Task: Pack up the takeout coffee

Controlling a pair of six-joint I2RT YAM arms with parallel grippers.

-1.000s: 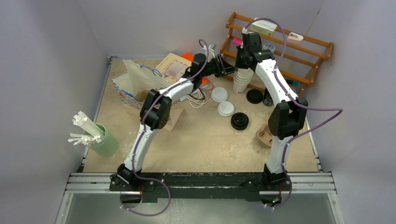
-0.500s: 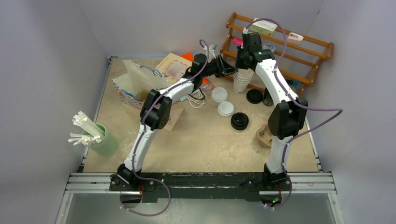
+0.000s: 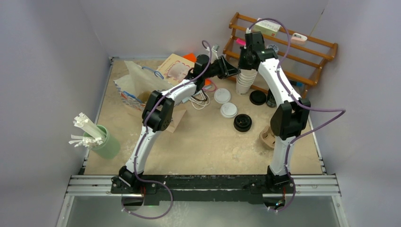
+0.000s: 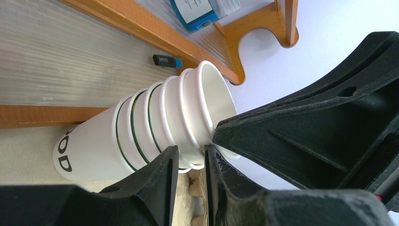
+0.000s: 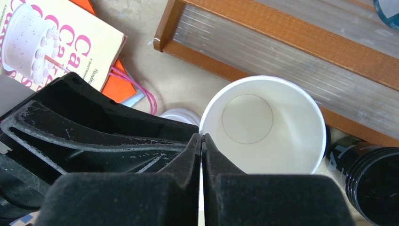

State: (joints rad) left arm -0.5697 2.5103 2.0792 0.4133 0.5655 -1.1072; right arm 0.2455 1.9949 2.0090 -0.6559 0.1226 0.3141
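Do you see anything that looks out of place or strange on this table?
Nothing looks spilled or broken. One untidy thing: in the green cup at the left edge, the white straws splay apart, and a few stick out sideways at the rim instead of standing with the rest.

White cup stack [image 4: 99, 141] with green rings, orange-brown rack [image 4: 28, 116], mint-green holder [image 3: 109, 147]

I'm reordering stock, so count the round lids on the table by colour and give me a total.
White lids: 2
Black lids: 2
Total: 4
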